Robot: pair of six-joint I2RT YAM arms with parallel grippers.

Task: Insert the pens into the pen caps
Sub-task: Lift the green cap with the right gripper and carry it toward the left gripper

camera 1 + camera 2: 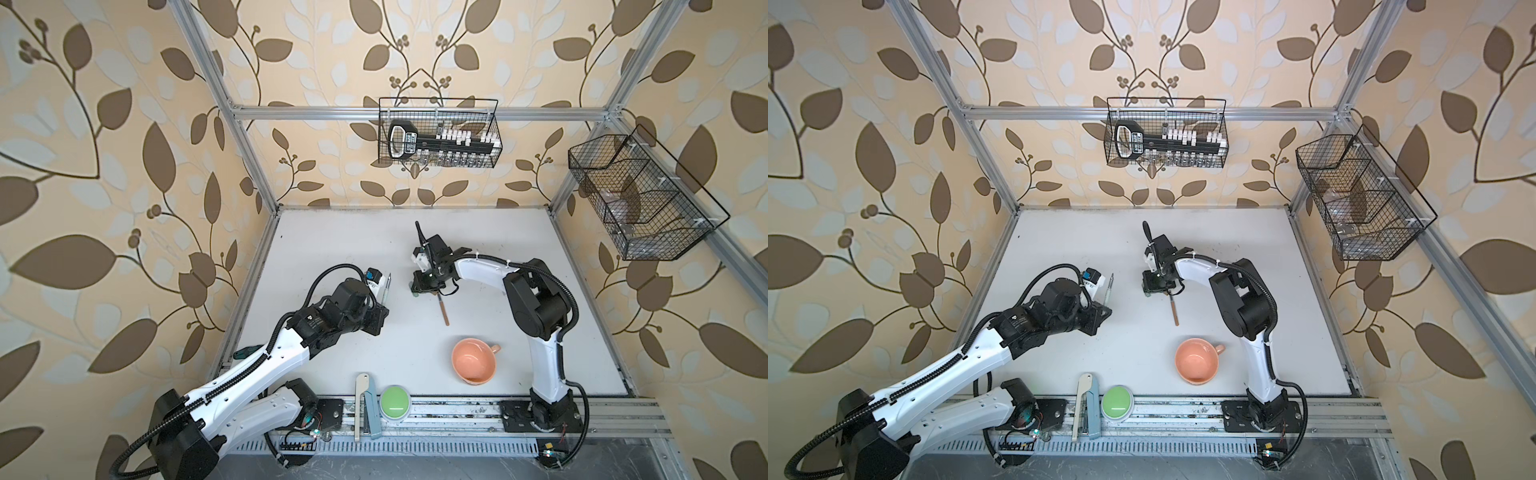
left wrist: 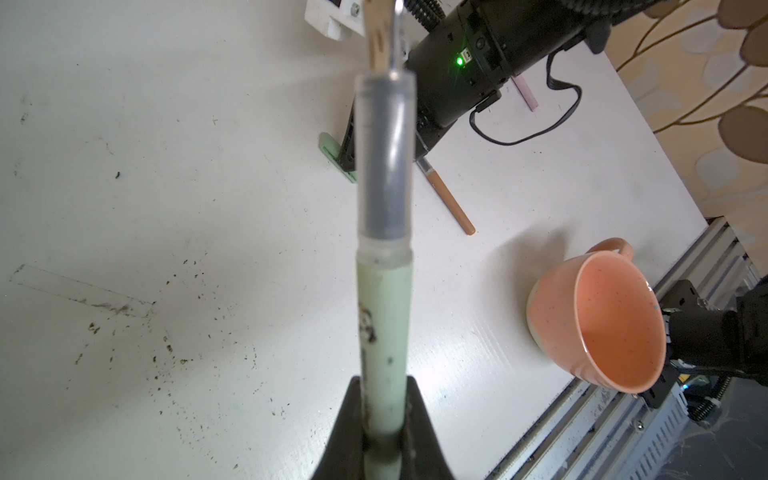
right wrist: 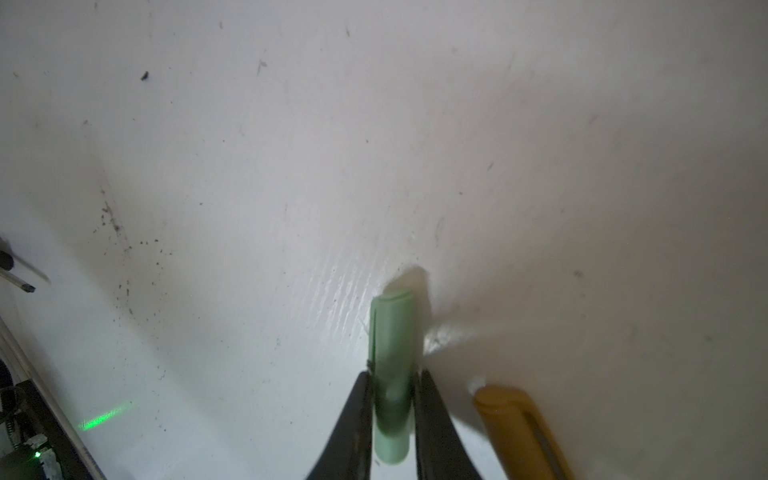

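Two grips are on: my left fingers (image 2: pixel 343 436) clench the green pen (image 2: pixel 384 316), tip bare, raised well away from the cup (image 2: pixel 548 316). My right fingers (image 3: pixel 349 424) pinch the green cap (image 3: pixel 392 332) down at the table (image 1: pixel 332 332), beyond the tan pen (image 1: pixel 444 309) from the cup. That pinch sits near the middle, but the cap could still swivel or slip when lifted. A tilted cap would jam the tip. The tan cap (image 3: pixel 511 424) lies just beside and could get knocked.

Matt plastic green cap (image 3: pixel 392 328), glossy peach mug (image 2: pixel 548 316), scuffed white tabletop (image 3: pixel 249 166).
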